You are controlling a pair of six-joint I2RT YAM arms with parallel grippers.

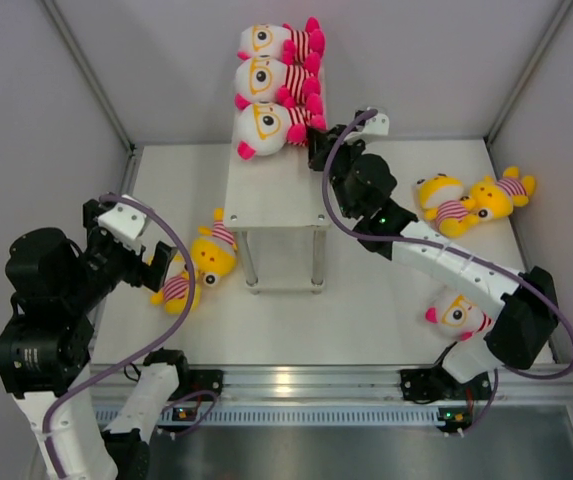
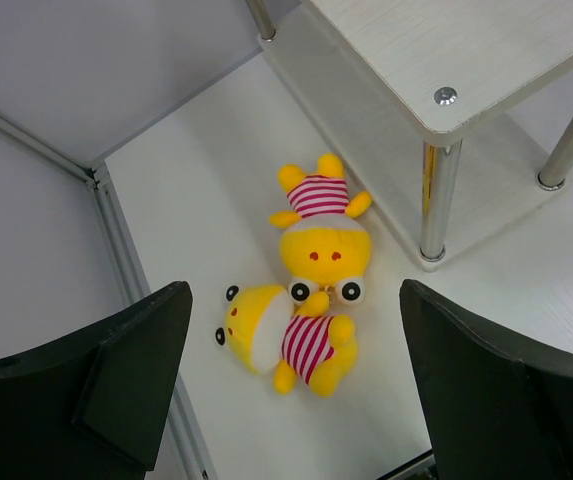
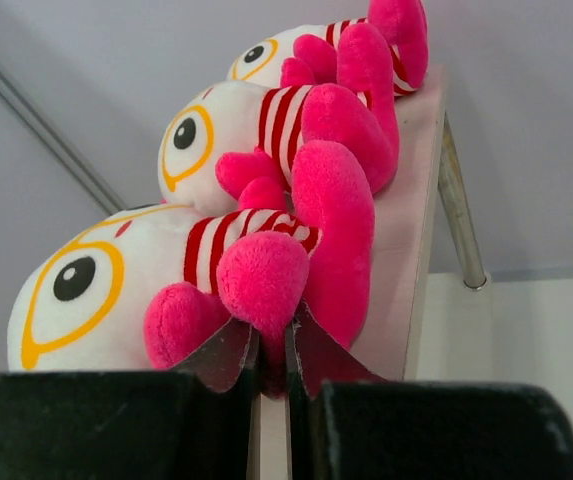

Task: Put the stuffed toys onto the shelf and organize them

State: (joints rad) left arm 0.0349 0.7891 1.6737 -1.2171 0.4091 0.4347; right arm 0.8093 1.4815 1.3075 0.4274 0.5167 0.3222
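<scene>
Three white-headed stuffed toys (image 1: 264,125) lie in a row at the far end of the white shelf (image 1: 276,205). My right gripper (image 1: 316,140) is shut on a pink limb of the nearest one (image 3: 266,280), which rests on the shelf board (image 3: 406,230). My left gripper (image 1: 161,265) is open and empty above two yellow toys (image 1: 211,255) on the table left of the shelf. In the left wrist view both yellow toys (image 2: 286,340) lie between the spread fingers (image 2: 136,370), beside a shelf leg (image 2: 434,200).
Two more yellow toys (image 1: 446,205) lie on the table right of the shelf. A white-headed toy (image 1: 456,312) lies near the right arm's base, partly under the arm. Grey walls enclose the table on the left, back and right.
</scene>
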